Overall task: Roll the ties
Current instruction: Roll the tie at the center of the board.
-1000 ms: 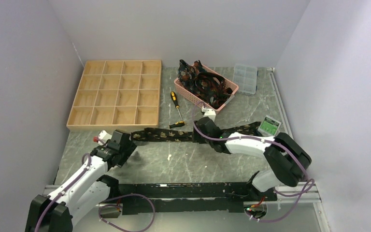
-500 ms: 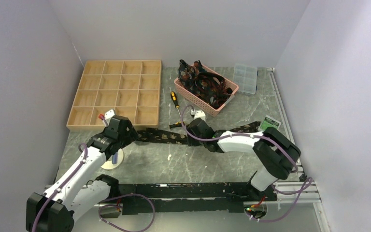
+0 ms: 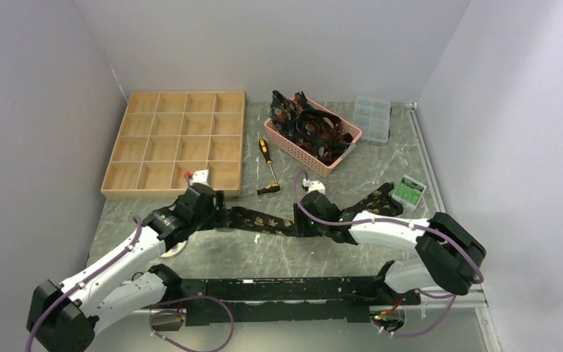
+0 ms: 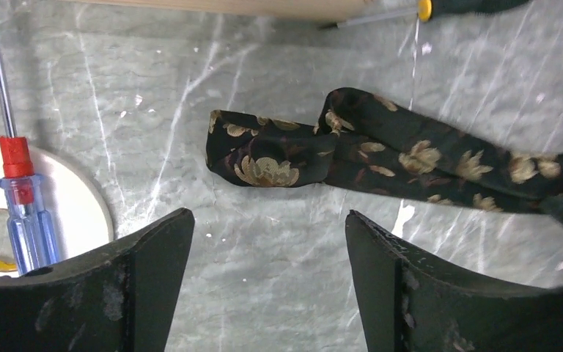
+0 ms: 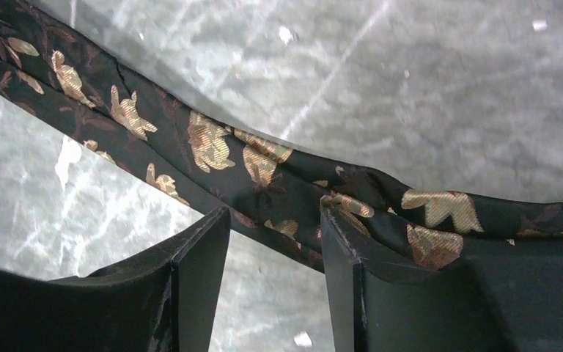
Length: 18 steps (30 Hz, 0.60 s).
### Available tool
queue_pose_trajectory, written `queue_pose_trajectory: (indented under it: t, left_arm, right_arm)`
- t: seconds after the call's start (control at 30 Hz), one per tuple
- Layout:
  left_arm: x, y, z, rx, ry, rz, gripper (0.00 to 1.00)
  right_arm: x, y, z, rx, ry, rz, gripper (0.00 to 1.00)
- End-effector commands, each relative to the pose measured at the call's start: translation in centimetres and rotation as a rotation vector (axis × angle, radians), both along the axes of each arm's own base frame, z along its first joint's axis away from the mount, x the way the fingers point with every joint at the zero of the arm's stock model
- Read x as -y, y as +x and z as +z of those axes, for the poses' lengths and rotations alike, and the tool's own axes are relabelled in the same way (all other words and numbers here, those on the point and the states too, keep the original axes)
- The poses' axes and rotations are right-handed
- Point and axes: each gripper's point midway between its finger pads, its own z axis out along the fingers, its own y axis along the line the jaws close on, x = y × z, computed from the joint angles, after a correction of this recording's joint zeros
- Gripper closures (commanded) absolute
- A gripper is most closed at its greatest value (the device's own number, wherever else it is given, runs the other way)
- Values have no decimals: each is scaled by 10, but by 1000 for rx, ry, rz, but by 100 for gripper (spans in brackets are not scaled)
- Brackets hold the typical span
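Note:
A black tie (image 3: 264, 220) with tan-gold flowers lies stretched across the table, its wider end at the right (image 3: 381, 196). In the left wrist view its narrow end (image 4: 264, 150) is folded over on itself. My left gripper (image 4: 267, 216) (image 3: 218, 214) stands open just short of that end, nothing between the fingers. My right gripper (image 5: 275, 211) (image 3: 302, 220) is at the middle of the tie (image 5: 212, 150), open. Bare table shows between its fingers, and the right fingertip (image 5: 333, 220) touches the fabric. More ties (image 3: 311, 125) fill a pink basket.
Pink basket (image 3: 337, 158) at back centre, wooden compartment tray (image 3: 176, 143) back left, yellow-handled screwdriver (image 3: 267, 163) between them. Clear plastic box (image 3: 372, 117) and green box (image 3: 410, 191) at right. Red-and-blue screwdriver (image 4: 20, 198) rests on a white disc (image 4: 73, 213) beside my left gripper.
My left gripper has swung right and forward to the tie's narrow end. The right gripper and the tie's middle have shifted toward the near edge; the narrow end now lies further right.

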Motion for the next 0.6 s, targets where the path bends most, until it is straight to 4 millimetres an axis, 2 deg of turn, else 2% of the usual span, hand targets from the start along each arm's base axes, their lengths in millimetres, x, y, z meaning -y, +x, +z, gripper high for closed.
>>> queue_pose_trajectory:
  t: [0.0, 0.2, 0.33, 0.43, 0.57]
  left_arm:
    - [2, 4, 12, 72, 143, -64, 16]
    - [2, 7, -5, -15, 222, -39, 14]
    - [5, 17, -10, -9, 240, -23, 14]
    - [6, 24, -5, 40, 205, 18, 14]
    - [7, 30, -3, 82, 171, 40, 14]
  right_arm:
    - [29, -23, -4, -69, -64, -55, 45]
    - [12, -4, 31, 13, 3, -45, 43]
    - [12, 3, 40, 40, -13, -47, 43]
    - [36, 9, 44, 71, -52, -145, 43]
    - [101, 28, 61, 136, -32, -397, 43]
